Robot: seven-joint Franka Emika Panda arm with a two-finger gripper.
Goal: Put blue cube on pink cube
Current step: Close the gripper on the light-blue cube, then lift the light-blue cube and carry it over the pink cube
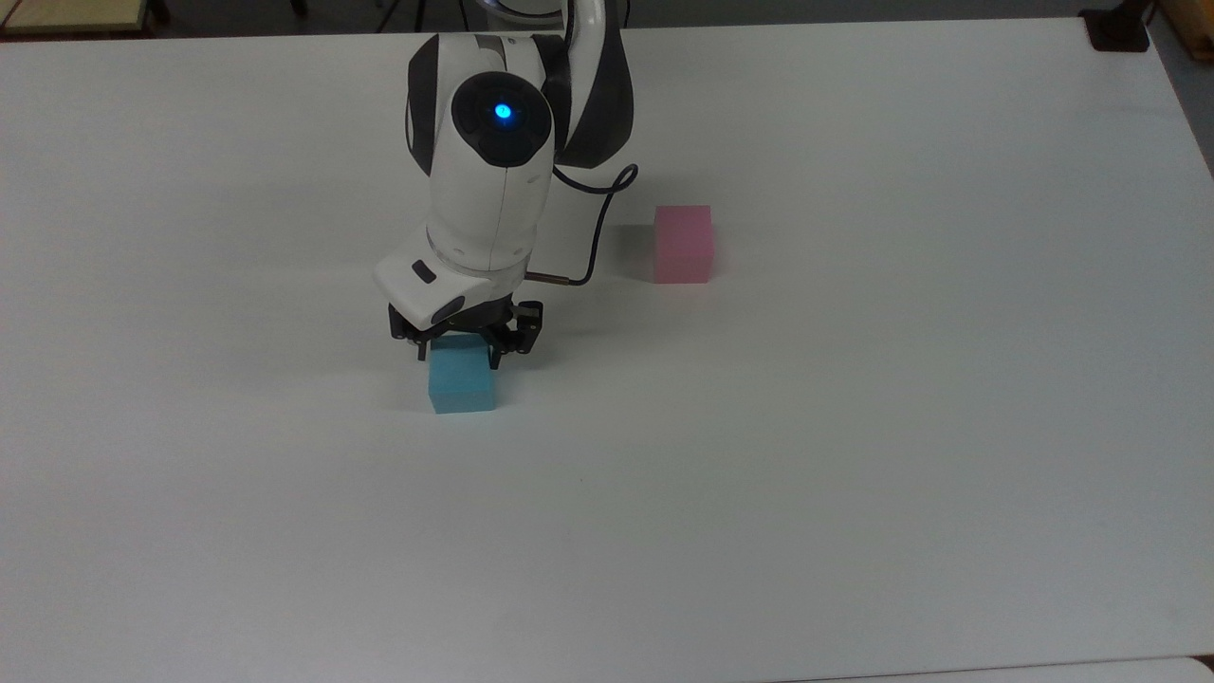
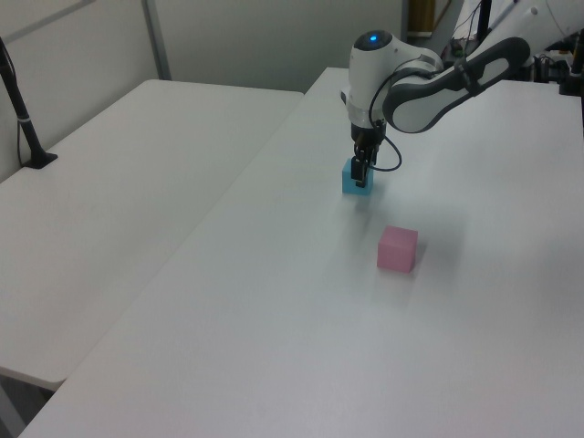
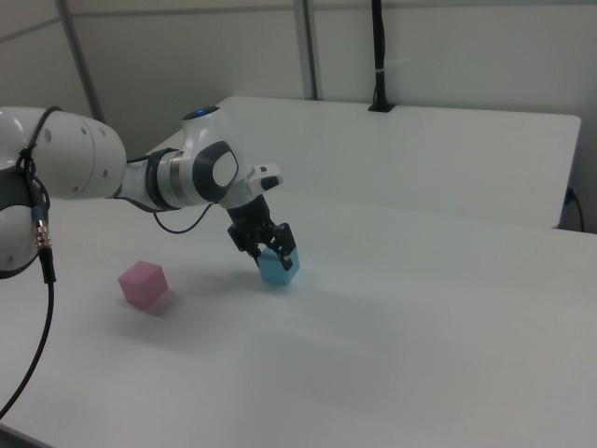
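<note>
Pincer (image 1: 457, 353) fingers straddle the blue cube (image 1: 462, 384), one on each side of its upper part, spread wide enough to take it in; whether the pads already press on the cube's faces cannot be told. From the right view the pincer (image 3: 271, 251) comes down at a slant onto the cube's (image 3: 278, 266) top, with the white wrist link leaning over it and the arm (image 3: 140, 177) reaching in from the right view's left. In the left view the pincer (image 2: 361, 173) points straight down over the cube (image 2: 356, 179), the forearm stretching back toward the left view's upper right. A blue light glows on the arm's wrist housing (image 1: 502, 113). The cube sits on the white tabletop (image 1: 854, 427). Well apart from it, toward the top view's upper right, the pink cube (image 1: 682, 244) rests alone on the tabletop.
</note>
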